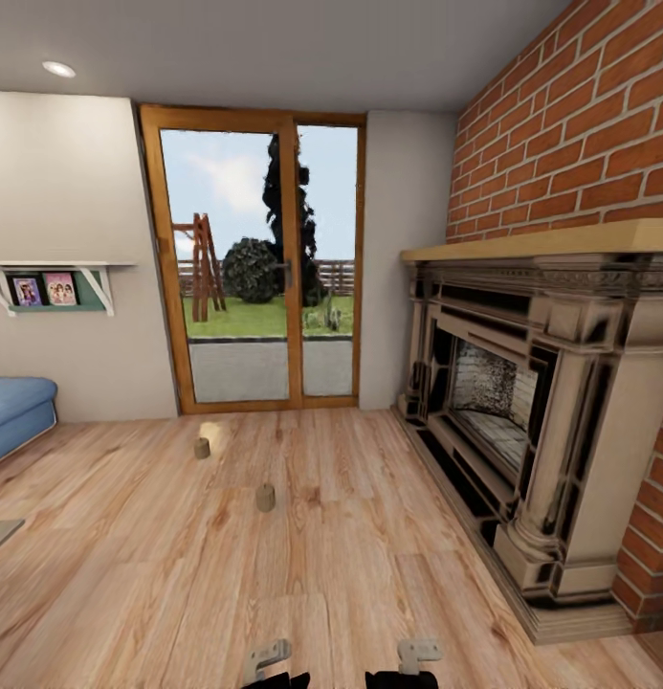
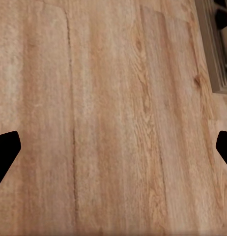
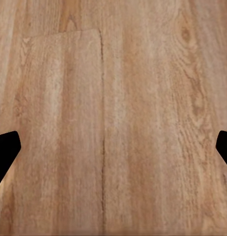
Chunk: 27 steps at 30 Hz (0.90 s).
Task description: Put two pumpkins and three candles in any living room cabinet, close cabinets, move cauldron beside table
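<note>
Head cam looks across a wood plank floor point(image 1: 369, 536) toward a glazed patio door point(image 1: 259, 258) with an orange-brown wooden frame; garden, fence and a dark shrub show through the glass. Two candles stand upright on the floor, well apart from each other: the nearer candle point(image 1: 265, 498) sits mid-floor, the farther candle point(image 1: 202, 448) is closer to the door and off to the left, just beside a bright patch of light on the boards. Both are stubby tan cylinders, nothing touching them. Right side of the room: an ornate fireplace point(image 1: 522, 411) with a pale wood mantel, set against a red brick wall point(image 1: 580, 134). Left side: edge of a blue sofa point(image 1: 15, 411) and a white wall shelf point(image 1: 58, 277) with framed pictures under it. Both grippers sit at the bottom edge of the head view, low and near the robot, well apart from the candles. Left gripper point(image 2: 113, 147): dark fingertips at opposite edges of its wrist view, spread wide, nothing between them but bare floor, plus a corner of the fireplace base. Right gripper point(image 3: 113, 147): same picture, fingertips spread wide, holding nothing, floorboards below.
</note>
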Motion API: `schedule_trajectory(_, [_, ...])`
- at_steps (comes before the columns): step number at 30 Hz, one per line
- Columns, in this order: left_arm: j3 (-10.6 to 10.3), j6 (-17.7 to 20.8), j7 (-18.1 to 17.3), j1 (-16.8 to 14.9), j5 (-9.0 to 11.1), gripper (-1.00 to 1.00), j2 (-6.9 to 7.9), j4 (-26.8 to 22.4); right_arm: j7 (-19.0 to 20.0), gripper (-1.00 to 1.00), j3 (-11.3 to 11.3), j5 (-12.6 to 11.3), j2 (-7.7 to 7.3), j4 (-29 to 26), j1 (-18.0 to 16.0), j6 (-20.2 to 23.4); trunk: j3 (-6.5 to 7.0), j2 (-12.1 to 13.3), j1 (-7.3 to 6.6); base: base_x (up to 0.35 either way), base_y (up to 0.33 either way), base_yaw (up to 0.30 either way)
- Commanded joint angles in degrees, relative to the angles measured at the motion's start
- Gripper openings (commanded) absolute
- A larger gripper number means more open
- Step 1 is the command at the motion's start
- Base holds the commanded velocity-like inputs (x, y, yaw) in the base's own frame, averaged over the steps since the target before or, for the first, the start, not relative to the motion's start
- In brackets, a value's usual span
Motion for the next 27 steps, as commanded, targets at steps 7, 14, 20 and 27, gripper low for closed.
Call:
schedule_trajectory(7, [-0.1,0.5,-0.1,0.0,0.7,1.00,0.61,-0.1,-0.1,1.00,0.3,-0.5,0.19,-0.1,0.0,1.0,-0.08,0.0,-0.01,-0.003,0.000,-0.038])
schedule_trajectory(14, [-0.2,0.5,-0.1,0.0,0.6,1.00,0.65,-0.1,-0.1,1.00,0.2,-0.5,0.11,0.0,0.0,1.0,-0.25,0.0,-0.01,0.000,0.000,-0.244])
schedule_trajectory(20, [-0.1,0.5,-0.1,0.0,0.7,1.00,0.66,-0.1,-0.1,1.00,0.2,-0.5,0.00,0.1,0.0,1.0,-0.47,0.0,-0.01,-0.065,0.000,-0.269])
schedule_trajectory(27, [-0.2,0.5,-0.1,0.0,0.7,1.00,0.66,-0.1,0.0,1.00,0.2,-0.5,0.00,0.4,0.0,1.0,-0.77,0.0,-0.01,-0.177,0.000,-0.263])
